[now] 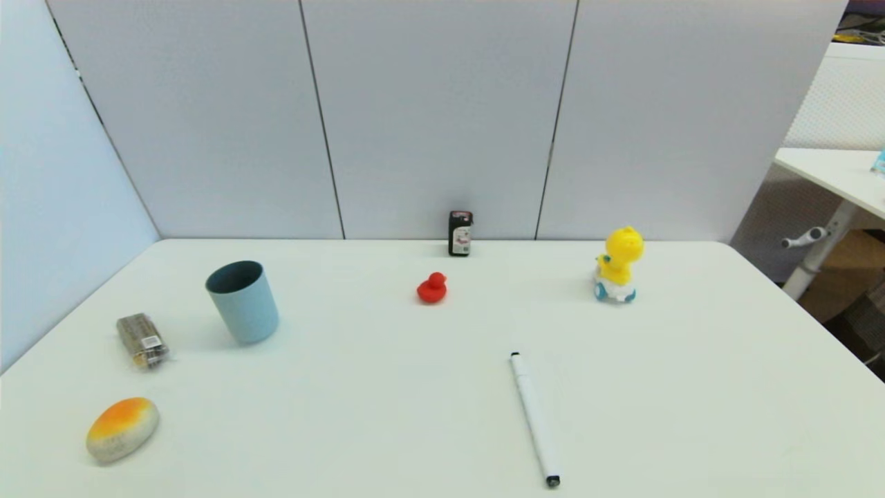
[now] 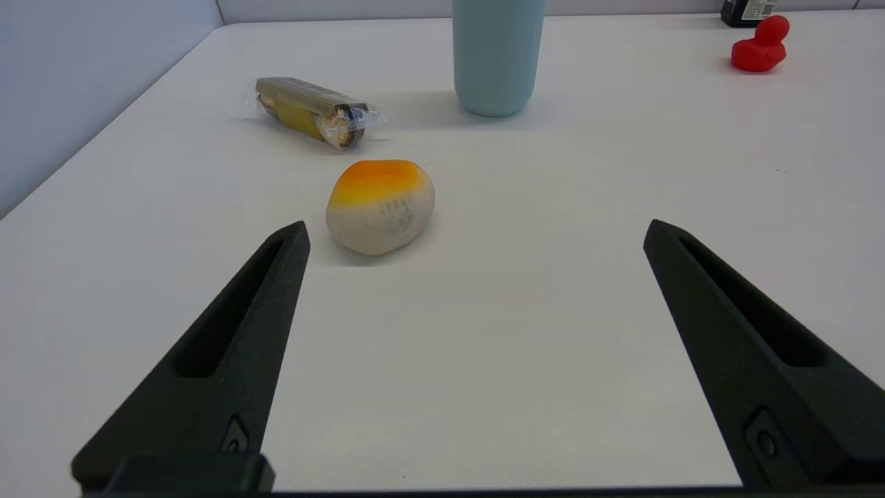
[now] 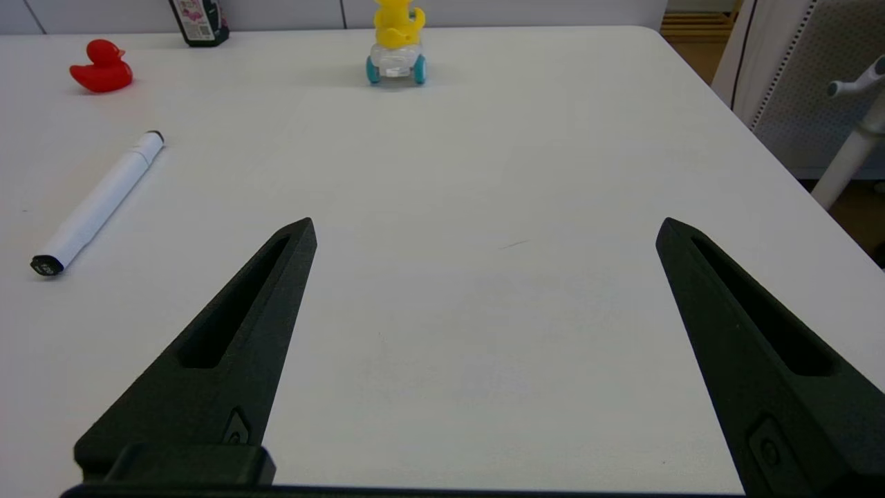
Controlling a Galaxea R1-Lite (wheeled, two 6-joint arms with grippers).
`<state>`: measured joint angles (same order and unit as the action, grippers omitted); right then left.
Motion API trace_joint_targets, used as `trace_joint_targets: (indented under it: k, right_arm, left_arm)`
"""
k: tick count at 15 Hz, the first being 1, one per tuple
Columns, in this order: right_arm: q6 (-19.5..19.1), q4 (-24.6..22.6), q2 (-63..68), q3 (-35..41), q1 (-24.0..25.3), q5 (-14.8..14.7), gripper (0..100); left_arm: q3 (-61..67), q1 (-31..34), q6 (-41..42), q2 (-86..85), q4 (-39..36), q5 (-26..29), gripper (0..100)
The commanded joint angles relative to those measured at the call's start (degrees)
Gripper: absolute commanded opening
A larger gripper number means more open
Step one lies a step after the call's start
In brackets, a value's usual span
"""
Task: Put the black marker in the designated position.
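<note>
- The left gripper (image 2: 476, 232) has two long matte black fingers (image 2: 228, 346), each tapering to a blunt point.
- Each finger carries a long recessed slot along its inner face, and near the base a small rounded lozenge-shaped mark with a tiny round dot.
- A flat black block sits at the foot of the finger.
- The right gripper (image 3: 484, 228) looks the same: black wedge-shaped fingers (image 3: 221, 353), slotted, with the same small mark near the base.
</note>
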<state>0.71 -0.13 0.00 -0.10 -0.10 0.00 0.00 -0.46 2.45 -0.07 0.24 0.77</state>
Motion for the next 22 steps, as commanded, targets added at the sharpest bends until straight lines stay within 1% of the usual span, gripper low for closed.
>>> trace_joint_targets:
  k: [1, 14, 16, 17, 19, 22]
  right_arm:
    - [0.0, 0.0, 0.0, 0.0, 0.0, 0.0, 100]
    - [0.0, 0.0, 0.0, -0.1, 0.0, 0.0, 100]
    - [0.0, 0.0, 0.0, 0.0, 0.0, 0.0, 100]
    - [0.0, 0.0, 0.1, 0.0, 0.0, 0.0, 100]
    - [0.0, 0.0, 0.1, -0.1, 0.0, 0.0, 100]
    - [0.0, 0.0, 0.1, 0.0, 0.0, 0.0, 100]
  left_arm:
    - [0.0, -0.1, 0.0, 0.1, 0.0, 0.0, 100]
    - [0.0, -0.1, -0.1, 0.1, 0.0, -0.1, 100]
    - [-0.4, 0.0, 0.4, 2.7, -0.3, -0.2, 100]
    - [-1.8, -0.1, 2.6, 7.5, -2.2, 0.1, 100]
    - [-8.2, -0.6, 9.9, 17.7, -4.3, 0.2, 100]
    - [-20.4, -6.8, 19.3, 31.3, -4.6, 0.9, 100]
